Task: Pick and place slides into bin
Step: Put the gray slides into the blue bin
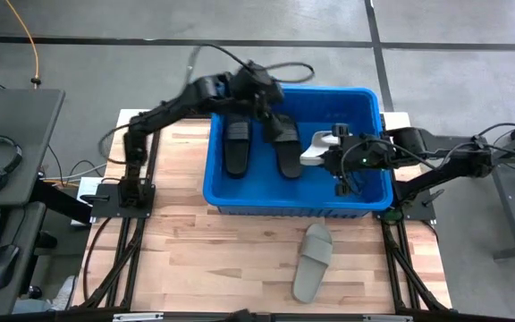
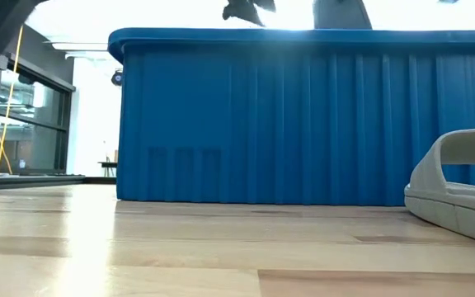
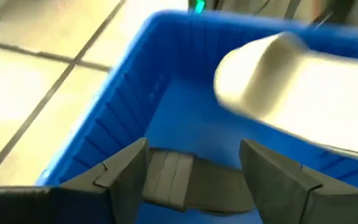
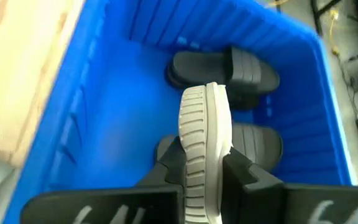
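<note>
Right gripper (image 4: 205, 180) clamps a grey slide (image 4: 205, 134) over the bin (image 4: 67, 118); left gripper (image 3: 194, 171) open.

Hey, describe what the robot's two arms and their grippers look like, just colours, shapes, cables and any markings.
Both arms are dark, nearly black, slim and jointed, bolted to black frame bases, with black cables looping along them. The left gripper has two dark, angular, wedge-shaped fingers. The right gripper has blocky black fingers, with white markings on the body behind them.
</note>
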`<state>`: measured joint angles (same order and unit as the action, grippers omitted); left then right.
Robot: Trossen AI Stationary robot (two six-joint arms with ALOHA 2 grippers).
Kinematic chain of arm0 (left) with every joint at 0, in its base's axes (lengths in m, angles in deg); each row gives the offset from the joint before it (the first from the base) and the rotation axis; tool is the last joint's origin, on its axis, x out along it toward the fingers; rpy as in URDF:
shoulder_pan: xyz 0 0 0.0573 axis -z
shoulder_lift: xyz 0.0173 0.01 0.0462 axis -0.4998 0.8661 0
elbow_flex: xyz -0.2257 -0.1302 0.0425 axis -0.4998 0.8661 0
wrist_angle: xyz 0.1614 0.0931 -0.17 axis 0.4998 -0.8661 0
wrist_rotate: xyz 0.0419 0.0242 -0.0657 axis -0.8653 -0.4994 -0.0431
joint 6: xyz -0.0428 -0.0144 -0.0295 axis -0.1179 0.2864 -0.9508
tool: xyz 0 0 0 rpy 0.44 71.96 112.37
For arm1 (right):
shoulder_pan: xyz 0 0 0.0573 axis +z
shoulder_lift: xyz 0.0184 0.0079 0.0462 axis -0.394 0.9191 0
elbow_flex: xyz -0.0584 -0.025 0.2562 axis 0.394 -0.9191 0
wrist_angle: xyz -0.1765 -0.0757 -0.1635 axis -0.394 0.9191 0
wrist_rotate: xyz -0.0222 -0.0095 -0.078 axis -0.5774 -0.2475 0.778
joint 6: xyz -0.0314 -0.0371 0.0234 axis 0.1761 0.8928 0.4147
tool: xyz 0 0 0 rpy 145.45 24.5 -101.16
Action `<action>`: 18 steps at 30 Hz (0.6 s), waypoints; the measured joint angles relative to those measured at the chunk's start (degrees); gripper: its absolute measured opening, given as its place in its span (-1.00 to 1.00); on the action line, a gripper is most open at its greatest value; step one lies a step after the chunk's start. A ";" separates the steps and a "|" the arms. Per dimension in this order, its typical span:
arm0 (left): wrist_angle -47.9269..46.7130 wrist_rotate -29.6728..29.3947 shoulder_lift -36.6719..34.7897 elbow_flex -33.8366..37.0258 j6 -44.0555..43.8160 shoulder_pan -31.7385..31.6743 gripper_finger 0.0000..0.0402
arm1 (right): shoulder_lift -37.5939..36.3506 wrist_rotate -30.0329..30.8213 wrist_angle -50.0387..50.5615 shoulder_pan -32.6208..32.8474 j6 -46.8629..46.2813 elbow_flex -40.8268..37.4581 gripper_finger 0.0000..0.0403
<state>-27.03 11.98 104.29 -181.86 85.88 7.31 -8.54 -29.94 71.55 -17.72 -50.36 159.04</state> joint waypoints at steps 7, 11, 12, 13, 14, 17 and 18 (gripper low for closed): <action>0.56 5.22 -10.10 -0.07 -5.15 0.32 -0.06 | -6.99 -1.74 -3.14 -6.63 2.31 -7.07 -0.90; 1.59 5.32 -13.91 -0.07 -6.54 1.45 -0.19 | -12.41 -6.50 -9.58 -11.04 6.17 -14.55 -0.90; 1.25 5.31 -14.73 -0.07 -6.75 1.50 -0.21 | -13.77 -7.66 -10.97 -12.28 7.23 -16.74 -0.90; 1.19 5.32 -15.30 -0.07 -7.16 1.87 -0.24 | -14.88 -9.02 -12.63 -13.54 8.34 -18.76 -0.90; 1.43 5.27 -15.84 -0.09 -7.56 2.45 -0.25 | -15.96 -10.10 -14.37 -14.60 9.39 -20.67 -0.90; 1.22 5.30 -16.51 -0.05 -7.78 2.96 -0.29 | -18.65 -14.30 -19.02 -17.88 13.05 -25.78 -0.90; 1.05 5.34 -16.63 0.00 -7.78 3.01 -0.30 | -19.31 -15.80 -20.16 -19.14 14.25 -27.29 -0.90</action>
<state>-25.98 17.32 87.66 -181.86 78.09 10.32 -27.85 -45.74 51.38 -36.86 -36.11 131.75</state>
